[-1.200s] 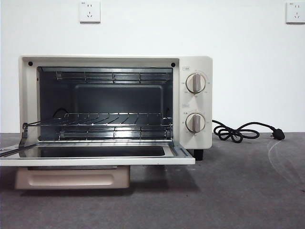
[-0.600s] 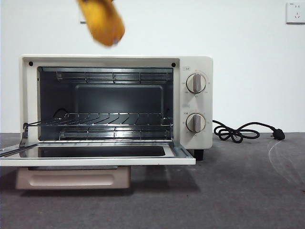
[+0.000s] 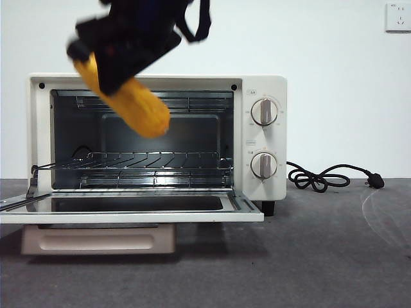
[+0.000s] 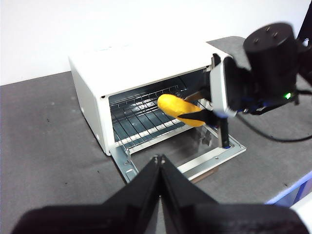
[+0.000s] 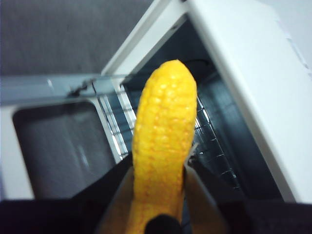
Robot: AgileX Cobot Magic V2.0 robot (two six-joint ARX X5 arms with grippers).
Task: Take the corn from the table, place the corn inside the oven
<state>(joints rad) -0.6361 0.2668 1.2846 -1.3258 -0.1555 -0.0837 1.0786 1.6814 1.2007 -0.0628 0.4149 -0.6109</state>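
Observation:
The yellow-orange corn (image 3: 138, 109) hangs tilted in the air before the upper left of the oven's mouth, its rounded tip pointing down toward the cavity. My right gripper (image 3: 106, 77) is shut on the corn (image 5: 163, 141), coming in from above. The cream-white oven (image 3: 266, 83) stands with its door (image 3: 128, 217) folded down flat and its wire rack (image 3: 154, 159) bare. In the left wrist view, the corn (image 4: 180, 108) sits just at the opening, held by my right gripper (image 4: 209, 105). My left gripper (image 4: 160, 158) is shut on nothing, well back from the oven (image 4: 126, 63).
A black cord (image 3: 321, 176) lies coiled on the dark grey table (image 3: 321, 256) to the right of the oven. Two round knobs (image 3: 264, 111) face front. The lowered door juts out toward the camera over the table.
The corn has come down from the top edge to the level of the oven's opening, and the dark right gripper holding it has entered the front view.

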